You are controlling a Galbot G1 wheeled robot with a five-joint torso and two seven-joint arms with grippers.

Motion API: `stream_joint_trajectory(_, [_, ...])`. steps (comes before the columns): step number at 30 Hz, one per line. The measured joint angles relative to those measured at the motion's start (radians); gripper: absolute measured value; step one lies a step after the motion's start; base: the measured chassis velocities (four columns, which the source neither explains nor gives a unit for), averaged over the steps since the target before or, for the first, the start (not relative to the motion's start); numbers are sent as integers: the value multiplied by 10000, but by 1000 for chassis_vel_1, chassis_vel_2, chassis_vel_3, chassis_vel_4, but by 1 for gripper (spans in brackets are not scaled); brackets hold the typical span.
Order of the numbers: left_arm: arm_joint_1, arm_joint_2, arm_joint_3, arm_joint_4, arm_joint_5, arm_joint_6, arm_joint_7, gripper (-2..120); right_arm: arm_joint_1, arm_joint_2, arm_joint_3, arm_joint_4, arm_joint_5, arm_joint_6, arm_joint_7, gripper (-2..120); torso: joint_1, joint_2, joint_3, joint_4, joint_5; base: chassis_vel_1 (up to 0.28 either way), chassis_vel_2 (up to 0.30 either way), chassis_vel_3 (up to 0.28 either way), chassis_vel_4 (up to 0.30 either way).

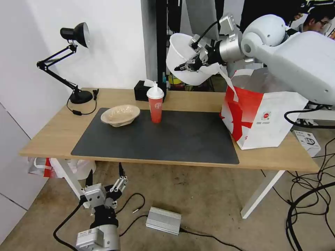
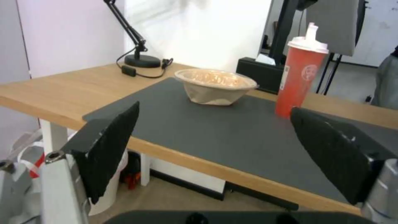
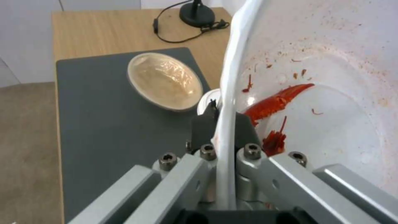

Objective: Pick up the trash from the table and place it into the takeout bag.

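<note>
White bowl (image 1: 181, 52) rim hides right claw (image 1: 188, 64) (clamped).

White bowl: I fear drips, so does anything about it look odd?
Yes. The white bowl hangs steeply tilted in the right claw, pinched by its rim, with red food scraps still stuck inside.

At the upper left of the head view we see a black desk lamp (image 1: 75, 36), its cord (image 1: 82, 111) trailing below; a black tissue box (image 1: 142, 90) sits centre, and a silver metal box (image 1: 163, 220) lies at the bottom
</note>
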Motion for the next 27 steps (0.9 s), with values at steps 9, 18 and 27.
stream_joint_trajectory(9, [-8, 2, -10, -3, 0, -7, -1, 95, 65, 250, 3, -185, 35, 16, -2, 0, 0, 0, 0, 0, -1, 0, 0, 0, 0])
stream_joint_trajectory(18, [-43, 9, 26, 16, 4, -17, -38, 95, 224, 471, -24, -371, 80, 29, 8, 0, 0, 0, 0, 1, -1, 0, 0, 0, 0])
stream_joint_trajectory(27, [-3, 34, 25, 1, -1, -34, -71, 95, 317, 442, -97, -386, 87, 47, 8, 0, 0, 0, 0, 1, 0, 0, 0, 0, 0])
